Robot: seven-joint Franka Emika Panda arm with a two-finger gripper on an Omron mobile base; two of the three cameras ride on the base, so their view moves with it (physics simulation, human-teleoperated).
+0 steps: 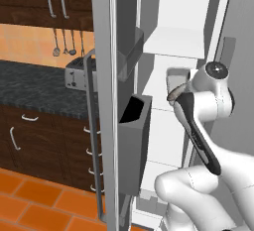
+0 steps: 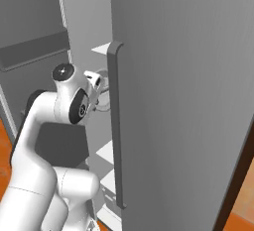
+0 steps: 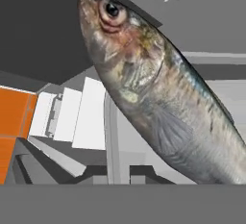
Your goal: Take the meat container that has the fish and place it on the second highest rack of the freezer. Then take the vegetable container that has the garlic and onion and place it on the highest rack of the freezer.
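I am standing before the freezer (image 1: 178, 31), its grey door swung open on my left with dark grey door bins (image 1: 133, 136) hanging on the inside, and white shelves (image 1: 173, 41) stacked in the white interior ahead. To the far left runs a dark speckled counter (image 1: 34, 86) over dark wooden cabinets (image 1: 44, 141), with a toaster (image 1: 77, 74) on it, utensils (image 1: 63, 44) hanging on the orange wall above, and orange floor tiles (image 1: 39, 200) below. In the right base view a second grey door with a long upright handle (image 2: 115, 126) fills most of the frame beside my arm. My wrist reaches into the freezer at about mid height. The fish (image 3: 158, 98) lies right in front of my hand camera, head up at the upper left, body slanting down to the lower right; a brown end of it shows by my wrist (image 1: 174, 94). I cannot make out its container. My gripper's fingertips are hidden, so I cannot tell how far they are spread or whether they grip anything.
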